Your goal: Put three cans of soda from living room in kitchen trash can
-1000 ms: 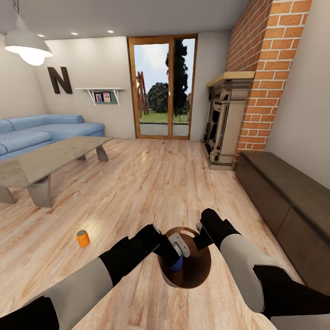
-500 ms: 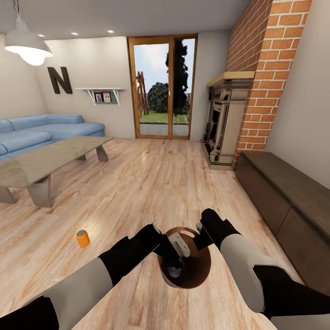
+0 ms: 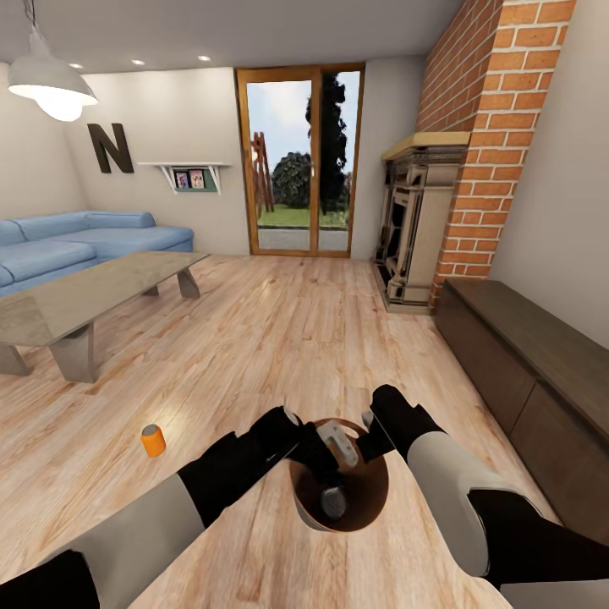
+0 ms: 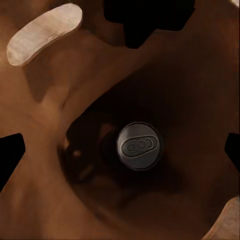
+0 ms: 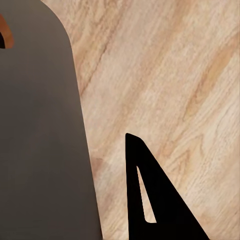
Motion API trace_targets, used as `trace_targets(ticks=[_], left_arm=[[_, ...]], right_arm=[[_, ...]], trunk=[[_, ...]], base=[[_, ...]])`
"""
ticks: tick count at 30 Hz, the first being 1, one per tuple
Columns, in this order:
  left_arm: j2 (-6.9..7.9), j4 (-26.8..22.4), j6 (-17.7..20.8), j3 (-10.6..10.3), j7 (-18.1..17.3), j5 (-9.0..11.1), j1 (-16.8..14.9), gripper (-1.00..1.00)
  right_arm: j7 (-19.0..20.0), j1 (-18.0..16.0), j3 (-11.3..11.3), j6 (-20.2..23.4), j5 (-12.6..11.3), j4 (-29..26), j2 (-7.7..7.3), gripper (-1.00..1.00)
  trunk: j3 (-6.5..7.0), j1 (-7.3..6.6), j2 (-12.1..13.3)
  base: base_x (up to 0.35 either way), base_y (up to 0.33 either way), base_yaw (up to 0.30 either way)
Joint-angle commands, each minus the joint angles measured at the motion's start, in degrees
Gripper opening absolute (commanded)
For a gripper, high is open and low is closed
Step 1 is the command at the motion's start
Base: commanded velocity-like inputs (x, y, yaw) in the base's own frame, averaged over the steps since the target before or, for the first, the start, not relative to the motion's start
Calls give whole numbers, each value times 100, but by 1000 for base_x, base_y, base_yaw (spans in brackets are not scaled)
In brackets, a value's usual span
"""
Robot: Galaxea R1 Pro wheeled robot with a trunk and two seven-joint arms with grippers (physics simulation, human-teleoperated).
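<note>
One soda can [image 4: 139,145] now lies in the bottom of the trash can [image 3: 372,495], dropped from the left gripper [image 3: 331,452], jaws released. Right gripper [image 3: 370,440] grips the bin rim. Orange can [image 3: 153,441] remains on the floor.

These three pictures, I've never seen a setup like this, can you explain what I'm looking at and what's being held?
It is a simulated two-armed robot in a living room. The big picture comes from a camera on its head, looking down over both arms. The other two come from cameras near each gripper. The right gripper grips the rim of a round trash can with a brown inside, held tilted above the wood floor. The left gripper hangs open over the can; its camera looks straight down at a soda can's grey top at the bottom. An orange soda can stands on the floor nearby.
</note>
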Motion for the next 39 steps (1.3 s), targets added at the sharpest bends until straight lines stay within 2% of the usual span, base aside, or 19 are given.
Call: trace_targets(ticks=[1,6,9,13,14,17,18,21,23,24,25,26,27,28,30,34,35,38,39], left_arm=[[4,-73,13,4,-4,0,2,100],[162,-551,99,25,-22,21,6,100],[332,-807,137,28,-26,38,8,100],[692,-1167,164,93,-29,50,7,100],[842,-1301,168,204,-33,55,8,100],[1033,-1515,170,385,-81,58,9,100],[1270,-1756,171,575,-222,60,9,100],[1527,-1987,166,752,-434,61,9,100],[1906,-2171,140,1108,-794,87,9,100],[1993,-2195,128,1233,-904,107,13,100],[2136,-2230,101,1533,-1142,149,55,100],[2188,-2240,84,1708,-1256,165,97,100],[2262,-2254,15,2111,-1454,188,219,100],[2288,-2249,-86,2379,-1528,184,327,100],[2342,-2181,-548,3184,-1671,157,734,100],[2345,-1814,-1175,3725,-1593,134,1162,100],[2342,-1555,-1443,3901,-1416,130,1306,100],[2334,-1135,-1812,4063,-971,134,1440,100],[2327,-862,-2038,4126,-608,144,1502,100]], right_arm=[[0,-2,-18,19,-121,-1,1,-100],[0,-2,-18,19,-120,1,-3,-100],[0,-2,-18,18,-120,-1,-6,-100],[0,-2,-18,12,-118,5,-16,-100],[0,-2,-18,11,-116,5,-21,-100],[0,-2,-18,11,-114,2,-24,-100],[0,-2,-18,10,-113,2,-27,-100],[0,-2,-20,10,-112,3,-33,-100],[0,-2,-24,10,-111,0,-41,-100],[0,-2,-24,10,-111,0,-43,-100],[0,-2,-25,10,-111,-1,-47,-100],[0,-1,-27,10,-111,-1,-48,-100],[0,2,-32,10,-111,-1,-51,-100],[2,3,-34,8,-113,-3,-55,-100],[6,5,-42,0,-123,-8,-77,-100],[17,6,-60,-19,-139,-9,-176,-100],[34,6,-77,-27,-156,-10,-240,-100],[41,10,-93,-48,-172,-10,-343,-100],[49,14,-109,-64,-182,-10,-405,-100]], trunk=[[1,0,0],[1,0,0],[1,0,0],[1,0,0],[1,0,0],[1,0,0],[1,0,0],[1,0,0],[1,0,0],[1,0,0],[1,0,0],[1,0,0],[1,0,0],[1,0,0],[1,0,0],[1,0,0],[1,0,0],[1,0,0],[1,0,0]], base=[[0,0,0],[0,0,0],[0,0,0],[0,0,0],[0,0,0],[0,0,0],[0,0,0],[0,0,0],[0,0,0],[0,0,0],[0,0,0],[0,0,0],[0,0,0],[0,0,0],[0,0,0],[0,0,0],[0,0,0],[0,0,0],[0,0,0]])
